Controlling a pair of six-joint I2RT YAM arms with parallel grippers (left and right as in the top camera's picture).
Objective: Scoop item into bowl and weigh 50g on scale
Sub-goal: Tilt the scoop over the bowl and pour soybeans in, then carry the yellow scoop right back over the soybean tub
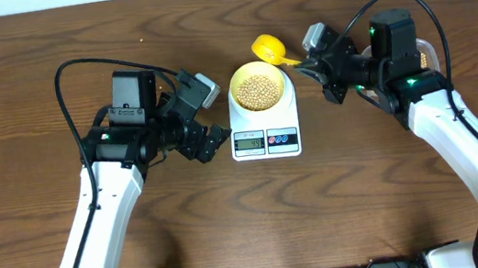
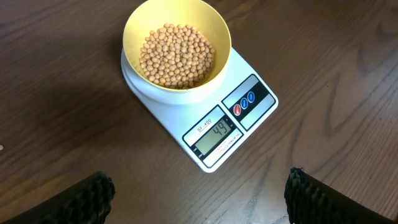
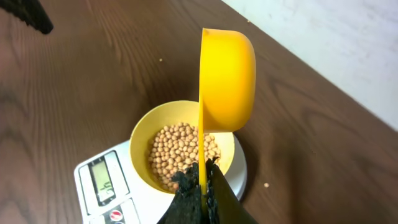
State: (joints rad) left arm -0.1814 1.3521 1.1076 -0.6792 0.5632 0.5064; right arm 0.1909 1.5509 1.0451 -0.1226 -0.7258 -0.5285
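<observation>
The pale-yellow bowl [image 1: 258, 86] [image 2: 176, 46] [image 3: 140, 138] sits on the white scale [image 1: 265, 138] [image 2: 249, 118] [image 3: 93, 199], with a layer of tan beans [image 1: 258, 89] [image 2: 176, 56] [image 3: 177, 149] in it. The scale's display [image 2: 214, 138] reads 49. My right gripper [image 1: 304, 62] [image 3: 202, 180] is shut on the handle of a yellow scoop [image 1: 271, 50] [image 3: 227, 81], which is tipped on its side just beyond the bowl. To the left of the scale my left gripper [image 1: 212, 137] [image 2: 199, 202] hangs open and holds nothing, facing the scale.
One stray bean [image 3: 267, 185] lies on the dark wooden table [image 1: 23, 107] right of the scale. A clear container [image 1: 427, 54] shows partly behind the right arm. The table's far edge meets a white wall [image 3: 336, 37].
</observation>
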